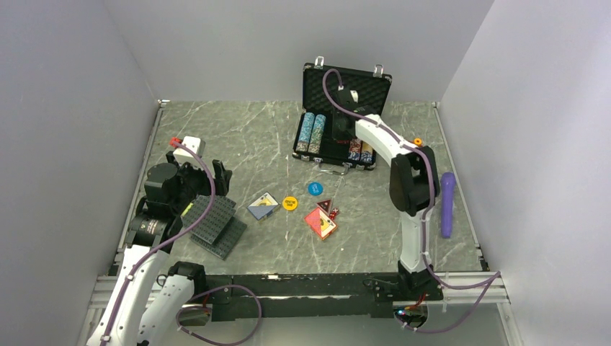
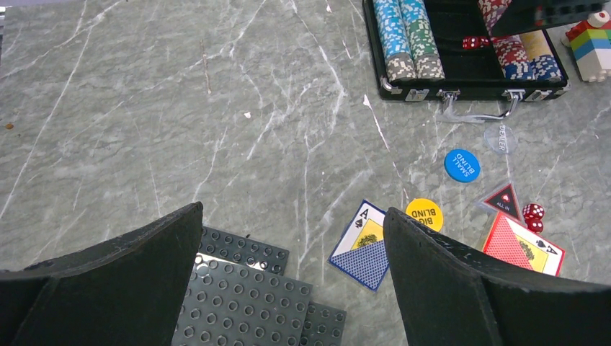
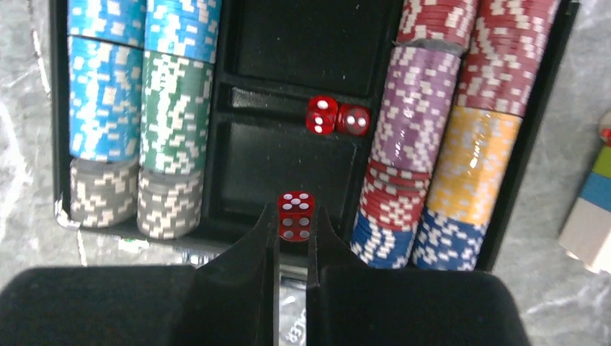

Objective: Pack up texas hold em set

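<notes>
The black briefcase (image 1: 311, 153) lies open at the back, with chip rows on both sides (image 3: 108, 94). My right gripper (image 3: 294, 223) is over its middle compartment and is shut on a red die (image 3: 295, 215). Two more dice (image 3: 337, 117) lie in the case. On the table in front are a blue-backed deck (image 2: 364, 249), a yellow button (image 2: 424, 213), a blue button (image 2: 462, 165), a red-triangle button (image 2: 503, 200), a red deck (image 2: 522, 249) and two dice (image 2: 533, 214). My left gripper (image 2: 292, 213) is open and empty above the table, left of the blue deck.
Dark grey studded plates (image 2: 245, 295) lie stacked under my left gripper. A clear dealer disc (image 2: 500, 138) lies by the case handle. A colourful toy-block figure (image 2: 592, 43) stands right of the case. A purple object (image 1: 447, 203) lies at the right edge.
</notes>
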Available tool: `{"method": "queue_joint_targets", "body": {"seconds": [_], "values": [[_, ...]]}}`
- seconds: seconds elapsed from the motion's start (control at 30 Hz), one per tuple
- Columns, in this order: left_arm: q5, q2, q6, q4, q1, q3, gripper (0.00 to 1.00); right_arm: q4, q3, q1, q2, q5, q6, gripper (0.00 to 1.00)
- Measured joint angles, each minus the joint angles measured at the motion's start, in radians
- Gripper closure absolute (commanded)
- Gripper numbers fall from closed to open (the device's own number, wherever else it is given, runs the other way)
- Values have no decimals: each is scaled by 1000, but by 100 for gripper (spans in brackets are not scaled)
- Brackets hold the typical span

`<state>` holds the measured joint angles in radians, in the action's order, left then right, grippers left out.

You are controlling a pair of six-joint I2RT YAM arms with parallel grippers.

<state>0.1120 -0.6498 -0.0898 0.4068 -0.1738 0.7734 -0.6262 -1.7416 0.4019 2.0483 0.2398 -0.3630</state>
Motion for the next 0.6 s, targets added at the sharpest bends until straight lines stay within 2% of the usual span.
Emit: {"method": "queue_joint_targets", "body": {"seconds": [0.2,0.6], "values": [[0,0,0,0,0,0,1,26,-87,2,133,26,-36,100],[0,-3,0,0,0,0,1,92,-207,9,251,48,-70,100]]}}
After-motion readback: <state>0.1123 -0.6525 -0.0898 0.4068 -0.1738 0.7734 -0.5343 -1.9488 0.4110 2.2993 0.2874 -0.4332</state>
